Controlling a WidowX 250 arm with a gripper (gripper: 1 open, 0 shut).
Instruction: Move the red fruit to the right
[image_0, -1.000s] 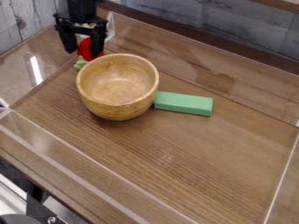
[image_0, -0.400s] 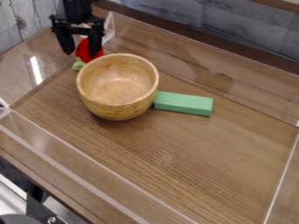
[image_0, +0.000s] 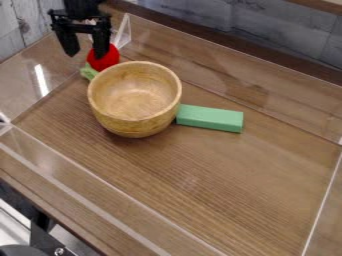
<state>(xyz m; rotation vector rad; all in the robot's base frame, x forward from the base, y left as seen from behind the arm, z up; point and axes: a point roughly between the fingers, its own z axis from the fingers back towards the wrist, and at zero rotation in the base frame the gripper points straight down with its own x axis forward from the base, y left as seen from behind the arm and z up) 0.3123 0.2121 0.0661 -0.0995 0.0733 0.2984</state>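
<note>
The tool (image_0: 80, 43) is hanging at the far left corner of the worktop (image_0: 227, 180), its two dark fingers standing apart and gripping nothing. The red fruit (image_0: 103, 57) is lying just below and right of it, touching the far rim of the wooden bowl (image_0: 134, 98). A flat green block (image_0: 211, 119) is resting against the bowl's right side.

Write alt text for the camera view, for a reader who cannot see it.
A dark robot claw hangs at the back left of a wooden table, just left of and above a small red fruit that sits behind a wooden bowl. A flat green block lies right of the bowl, touching it. Whether the claw touches the fruit cannot be told.
</note>
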